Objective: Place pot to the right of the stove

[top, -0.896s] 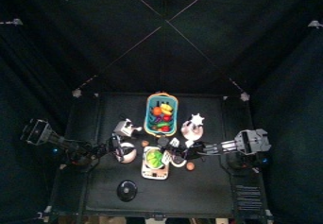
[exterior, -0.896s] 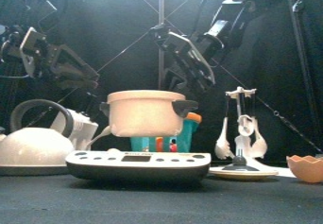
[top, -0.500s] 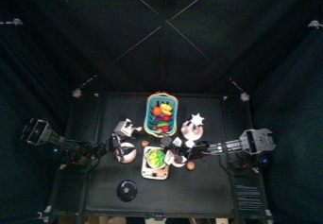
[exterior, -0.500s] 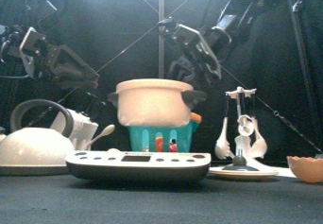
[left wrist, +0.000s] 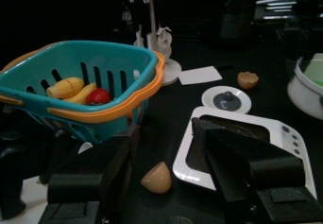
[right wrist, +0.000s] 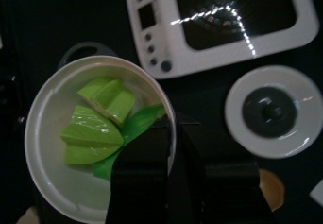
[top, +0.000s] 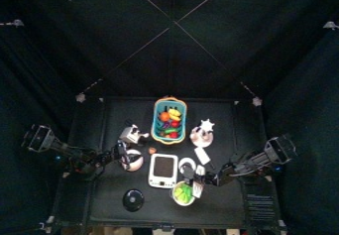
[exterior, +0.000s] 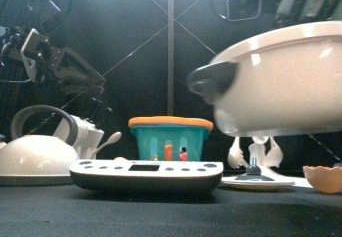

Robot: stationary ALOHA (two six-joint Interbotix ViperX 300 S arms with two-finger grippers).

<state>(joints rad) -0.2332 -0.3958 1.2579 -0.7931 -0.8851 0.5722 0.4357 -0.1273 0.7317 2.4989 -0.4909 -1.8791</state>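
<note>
The white pot (exterior: 283, 76) with black handles hangs in the air close to the front edge, right of the stove (exterior: 144, 174). In the top view the pot (top: 183, 192) is in front and to the right of the white stove (top: 163, 168). My right gripper (top: 199, 183) is shut on its rim. The right wrist view shows the pot (right wrist: 89, 133) holding green vegetable pieces, the gripper (right wrist: 161, 141) clamped on its edge and the stove (right wrist: 221, 25) beyond. My left gripper (left wrist: 177, 185) is open and empty, resting at the left by the kettle (top: 129, 159).
A teal basket (top: 169, 118) of toy food stands behind the stove. A utensil rack (top: 203, 130) is at the back right. A white lid (right wrist: 280, 100) lies right of the stove. An eggshell (exterior: 321, 176) lies at the far right. A white kettle (exterior: 34, 151) stands left.
My right arm has carried the pot from above the stove forward and to the right, close to the front camera. The left arm has not moved.
</note>
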